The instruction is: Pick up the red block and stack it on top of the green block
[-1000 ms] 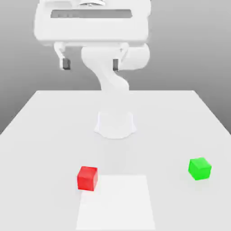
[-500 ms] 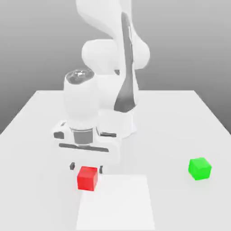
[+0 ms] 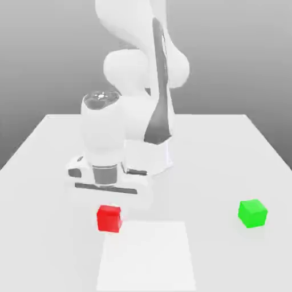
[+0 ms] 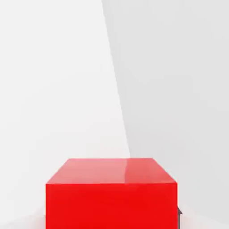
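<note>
Red fills your hand view's foreground: the red block point(image 4: 112, 194) sits close between the fingers, one dark fingertip point(image 4: 179, 212) peeking past its edge, the gripper point(image 3: 108, 206) closed on it. Your exterior view adds the rest: the red block point(image 3: 109, 218) at lower left of centre on the white table point(image 3: 51, 154), and the green block point(image 3: 252, 213) well apart at lower right. You have one red block, one green, one arm.

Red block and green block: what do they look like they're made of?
Small red cube: looks like smooth hard plastic, slightly glossy; its top face carries a pale sheen in the hand view. Small green cube: the same flat, uniform colour with crisp edges, probably plastic too. Both are simulator renders, so the material is a guess.
</note>
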`<state>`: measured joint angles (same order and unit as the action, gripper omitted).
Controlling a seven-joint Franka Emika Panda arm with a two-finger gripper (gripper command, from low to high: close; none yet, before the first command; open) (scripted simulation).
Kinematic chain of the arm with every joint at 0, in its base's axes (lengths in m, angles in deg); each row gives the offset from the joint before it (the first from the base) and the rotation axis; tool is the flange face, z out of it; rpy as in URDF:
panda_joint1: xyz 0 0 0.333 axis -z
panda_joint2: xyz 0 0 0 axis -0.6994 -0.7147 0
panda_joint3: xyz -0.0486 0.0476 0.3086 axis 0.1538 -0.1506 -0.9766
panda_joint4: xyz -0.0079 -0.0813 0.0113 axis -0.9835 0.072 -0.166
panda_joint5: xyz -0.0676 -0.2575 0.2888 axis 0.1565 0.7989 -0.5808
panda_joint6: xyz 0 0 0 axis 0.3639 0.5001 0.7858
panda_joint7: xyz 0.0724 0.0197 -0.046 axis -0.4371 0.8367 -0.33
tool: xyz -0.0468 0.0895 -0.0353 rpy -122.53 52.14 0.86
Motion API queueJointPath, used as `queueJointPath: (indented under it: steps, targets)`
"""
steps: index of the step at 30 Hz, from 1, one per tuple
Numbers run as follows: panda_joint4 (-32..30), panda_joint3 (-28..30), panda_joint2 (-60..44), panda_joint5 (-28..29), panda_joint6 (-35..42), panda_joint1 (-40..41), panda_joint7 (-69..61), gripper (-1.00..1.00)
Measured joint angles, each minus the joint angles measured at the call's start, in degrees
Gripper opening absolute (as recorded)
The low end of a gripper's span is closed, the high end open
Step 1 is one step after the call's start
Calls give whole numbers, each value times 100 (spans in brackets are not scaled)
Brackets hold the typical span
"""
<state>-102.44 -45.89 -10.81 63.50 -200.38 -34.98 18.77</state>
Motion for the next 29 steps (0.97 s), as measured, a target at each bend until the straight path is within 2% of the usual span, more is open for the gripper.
queueJointPath:
  steps: [18,22,25,26,29]
  targets:
    - [691,-2205,347,-377,1014,-3432,-468,-100]
    - [770,-2320,-175,29,587,-3544,-188,-100]
    - [797,-2150,-740,556,82,-3598,188,-100]
    - [802,-2068,-897,704,-57,-3653,295,100]
    - [802,-2068,-897,704,-57,-3653,295,100]
